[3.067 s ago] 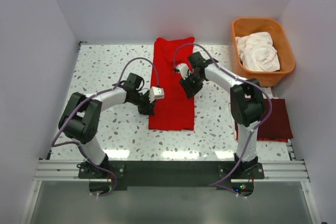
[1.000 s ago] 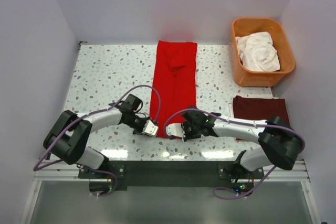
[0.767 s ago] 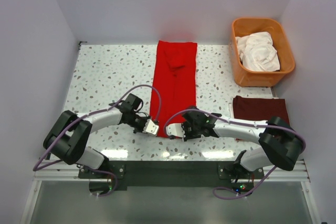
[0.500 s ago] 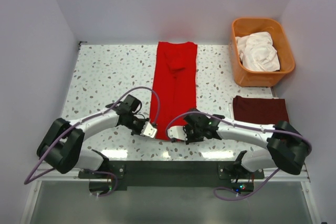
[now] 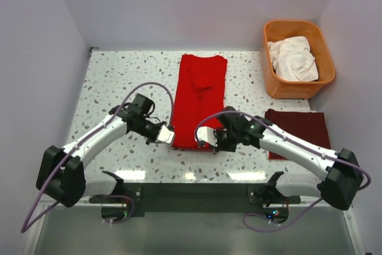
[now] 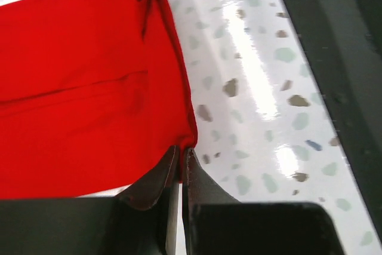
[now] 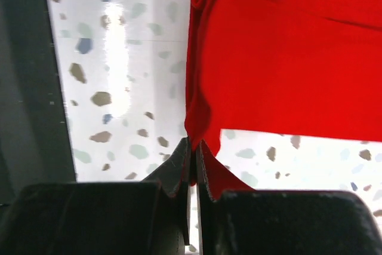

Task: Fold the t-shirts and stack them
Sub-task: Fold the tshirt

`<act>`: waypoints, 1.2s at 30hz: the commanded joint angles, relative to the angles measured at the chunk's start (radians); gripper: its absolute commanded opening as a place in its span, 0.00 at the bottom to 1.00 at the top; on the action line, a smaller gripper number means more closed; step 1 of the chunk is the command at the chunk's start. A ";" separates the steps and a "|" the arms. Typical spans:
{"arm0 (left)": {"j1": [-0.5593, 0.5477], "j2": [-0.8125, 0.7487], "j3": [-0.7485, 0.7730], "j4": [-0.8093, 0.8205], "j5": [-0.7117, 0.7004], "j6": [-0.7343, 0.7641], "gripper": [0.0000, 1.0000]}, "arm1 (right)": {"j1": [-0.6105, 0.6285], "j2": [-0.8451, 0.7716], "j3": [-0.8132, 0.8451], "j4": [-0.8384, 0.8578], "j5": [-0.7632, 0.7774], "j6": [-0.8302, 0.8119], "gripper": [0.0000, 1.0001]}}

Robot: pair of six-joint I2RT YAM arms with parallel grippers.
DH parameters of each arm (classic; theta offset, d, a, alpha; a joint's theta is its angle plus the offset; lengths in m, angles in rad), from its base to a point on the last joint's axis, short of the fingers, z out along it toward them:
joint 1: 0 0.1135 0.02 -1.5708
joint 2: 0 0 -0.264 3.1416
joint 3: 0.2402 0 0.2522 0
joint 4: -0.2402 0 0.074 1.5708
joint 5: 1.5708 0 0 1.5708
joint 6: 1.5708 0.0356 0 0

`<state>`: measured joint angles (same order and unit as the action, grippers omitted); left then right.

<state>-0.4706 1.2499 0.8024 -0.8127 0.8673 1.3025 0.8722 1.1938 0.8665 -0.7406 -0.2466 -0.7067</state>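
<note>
One red t-shirt (image 5: 201, 97) lies as a long strip mid-table (image 5: 119, 76). One folded dark-red shirt (image 5: 298, 132) rests to its right, and one orange basket (image 5: 295, 23) holds white laundry (image 5: 293, 59) whose count I cannot tell. The wrist views show what the top view does not: the left gripper (image 6: 181, 156) and right gripper (image 7: 192, 147) each pinch a near corner of the red cloth, jaws closed.

The red t-shirt (image 5: 202, 97) is soft matt cloth, lightly creased. My left pincer (image 6: 180, 153) and right pincer (image 7: 193, 146) look matt black plastic. Under the shirt the bench (image 5: 119, 82) is glossy, speckled, stone-like. Right of the shirt, the orange basket (image 5: 292, 89) is smooth plastic.
</note>
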 commanded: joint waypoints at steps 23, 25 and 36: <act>0.202 0.741 0.728 0.046 0.027 0.104 0.00 | -0.440 0.665 0.658 -0.151 -0.145 -0.465 0.00; 0.208 0.807 0.811 0.029 0.029 0.098 0.00 | -0.461 0.720 0.715 -0.160 -0.145 -0.477 0.00; 0.216 0.996 1.037 0.033 0.004 0.078 0.00 | -0.521 0.943 0.970 -0.226 -0.143 -0.543 0.00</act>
<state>-0.2680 2.2269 1.7798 -0.7834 0.8627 1.3796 0.3607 2.1052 1.7691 -0.9306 -0.3595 -1.1999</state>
